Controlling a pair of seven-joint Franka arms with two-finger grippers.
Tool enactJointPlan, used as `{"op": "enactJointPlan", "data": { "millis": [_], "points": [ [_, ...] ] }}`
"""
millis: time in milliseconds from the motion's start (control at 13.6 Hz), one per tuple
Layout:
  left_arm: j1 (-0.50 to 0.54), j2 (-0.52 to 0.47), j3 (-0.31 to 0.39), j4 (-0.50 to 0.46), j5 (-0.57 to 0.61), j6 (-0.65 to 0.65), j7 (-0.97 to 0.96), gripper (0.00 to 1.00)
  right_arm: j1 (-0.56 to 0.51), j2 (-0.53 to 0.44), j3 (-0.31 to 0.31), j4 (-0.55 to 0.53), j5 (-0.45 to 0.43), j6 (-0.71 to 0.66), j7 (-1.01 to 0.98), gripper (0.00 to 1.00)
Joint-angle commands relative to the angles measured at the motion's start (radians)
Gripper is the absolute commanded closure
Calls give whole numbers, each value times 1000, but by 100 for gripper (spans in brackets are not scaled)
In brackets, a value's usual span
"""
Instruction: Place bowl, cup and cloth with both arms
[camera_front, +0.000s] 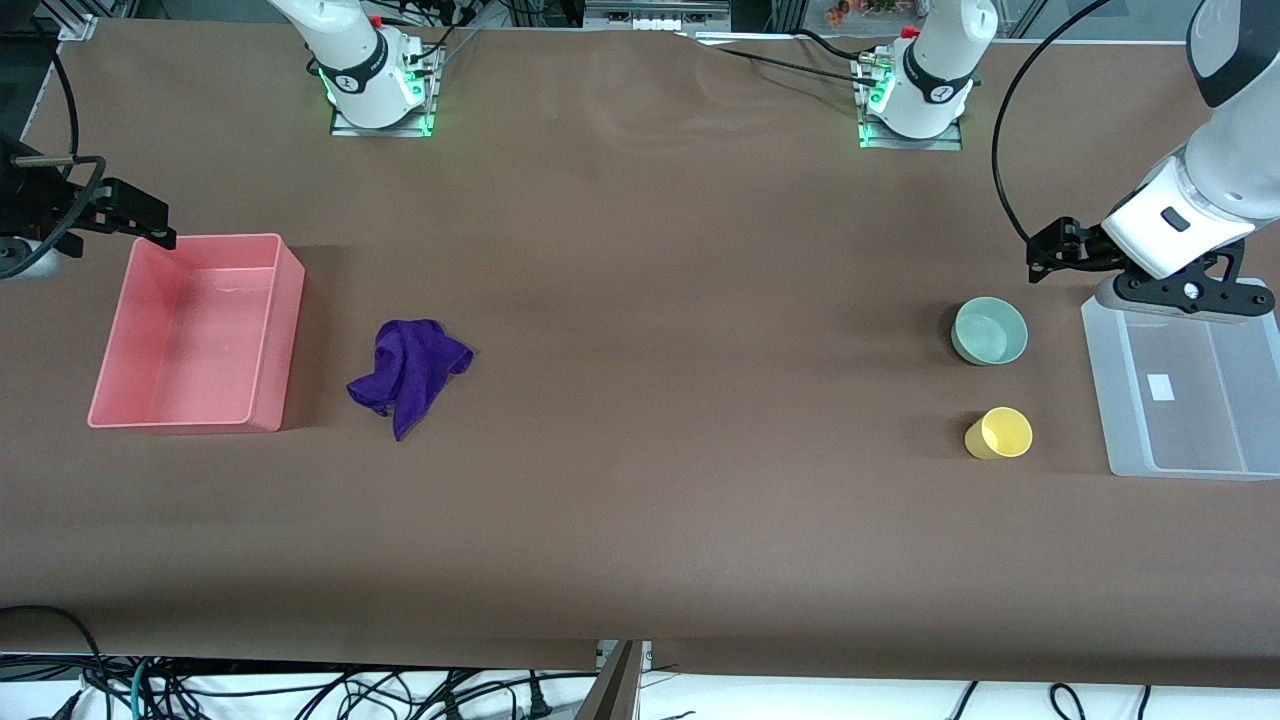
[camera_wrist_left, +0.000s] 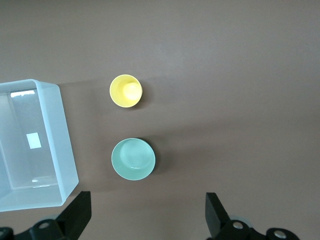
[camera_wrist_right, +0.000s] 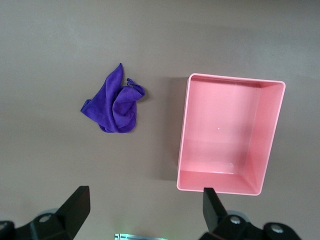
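The mint-green bowl (camera_front: 989, 331) stands upright toward the left arm's end of the table. The yellow cup (camera_front: 999, 433) stands nearer to the front camera than the bowl. Both show in the left wrist view, the bowl (camera_wrist_left: 133, 159) and the cup (camera_wrist_left: 126, 91). The purple cloth (camera_front: 407, 373) lies crumpled beside the pink bin (camera_front: 285, 330), also in the right wrist view (camera_wrist_right: 115, 102). My left gripper (camera_front: 1050, 255) (camera_wrist_left: 147, 220) is open and empty, raised over the table by the bowl. My right gripper (camera_front: 140, 215) (camera_wrist_right: 145, 212) is open and empty, raised over the pink bin's corner.
The pink bin (camera_wrist_right: 182, 135) is empty at the right arm's end. A clear plastic bin (camera_front: 1105, 380) (camera_wrist_left: 62, 145), empty, stands at the left arm's end beside the bowl and cup. Brown table covering lies between the cloth and the bowl.
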Motion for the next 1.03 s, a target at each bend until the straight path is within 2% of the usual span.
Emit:
{"op": "enactJointPlan", "data": {
  "millis": [0, 662, 956],
  "points": [
    [2, -3, 2, 1, -5, 7, 2, 0, -8, -4, -1, 0, 17, 0, 3, 0],
    [5, -1, 2, -10, 6, -34, 5, 0, -8, -1, -9, 0, 19, 2, 3, 0],
    [36, 3, 5, -68, 10, -50, 6, 0, -8, -1, -9, 0, 19, 2, 3, 0]
  ]
}}
